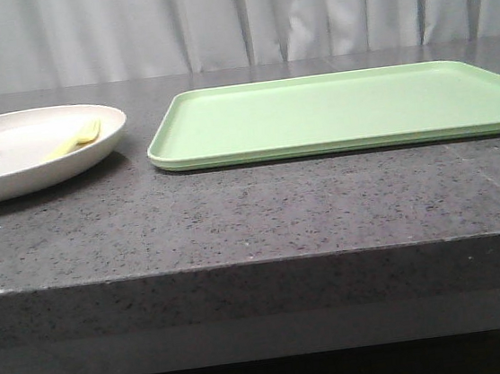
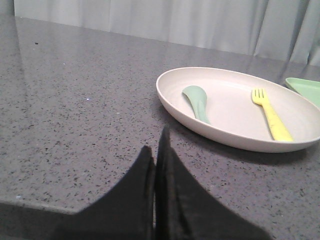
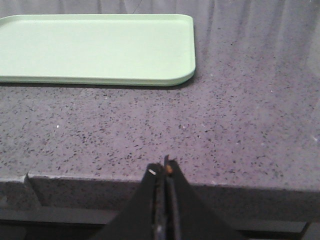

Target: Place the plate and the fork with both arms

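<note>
Bare counter [image 1: 235,216] lies open between plate [image 1: 14,178] and tray [image 1: 340,109]

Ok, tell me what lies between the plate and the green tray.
Nothing: the front view shows only bare dark counter between the plate and the tray.

Your plate [image 1: 13,169]: cream-white, round, shallow, flat on the surface at 9 o'clock. Your fork [image 1: 76,139]: pale yellow, lying inside the plate.
</note>
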`<action>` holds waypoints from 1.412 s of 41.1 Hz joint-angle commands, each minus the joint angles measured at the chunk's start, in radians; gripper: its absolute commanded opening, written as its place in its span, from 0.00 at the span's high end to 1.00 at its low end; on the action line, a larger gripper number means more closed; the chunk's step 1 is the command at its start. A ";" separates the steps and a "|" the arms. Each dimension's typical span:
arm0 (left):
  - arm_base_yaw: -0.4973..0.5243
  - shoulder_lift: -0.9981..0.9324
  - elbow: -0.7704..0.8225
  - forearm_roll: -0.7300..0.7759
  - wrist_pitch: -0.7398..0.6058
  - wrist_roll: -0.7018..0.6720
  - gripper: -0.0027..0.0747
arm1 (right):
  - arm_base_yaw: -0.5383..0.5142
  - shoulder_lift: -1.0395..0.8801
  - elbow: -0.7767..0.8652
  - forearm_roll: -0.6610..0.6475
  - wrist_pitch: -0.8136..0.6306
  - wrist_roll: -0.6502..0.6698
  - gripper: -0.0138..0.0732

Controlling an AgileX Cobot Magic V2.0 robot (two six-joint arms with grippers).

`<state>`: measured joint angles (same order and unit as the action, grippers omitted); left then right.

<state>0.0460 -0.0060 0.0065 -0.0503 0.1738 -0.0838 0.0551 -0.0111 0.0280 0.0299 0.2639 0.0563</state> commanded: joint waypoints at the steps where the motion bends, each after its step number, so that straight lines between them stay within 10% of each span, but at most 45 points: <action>1: 0.003 -0.021 0.002 -0.006 -0.085 0.002 0.99 | -0.001 -0.018 -0.004 -0.007 -0.080 -0.014 0.98; 58: 0.003 -0.021 0.002 -0.006 -0.222 0.002 0.99 | -0.001 -0.018 -0.005 -0.007 -0.140 -0.013 0.98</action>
<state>0.0460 -0.0060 0.0065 -0.0503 0.0823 -0.0838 0.0551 -0.0111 0.0280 0.0299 0.2400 0.0563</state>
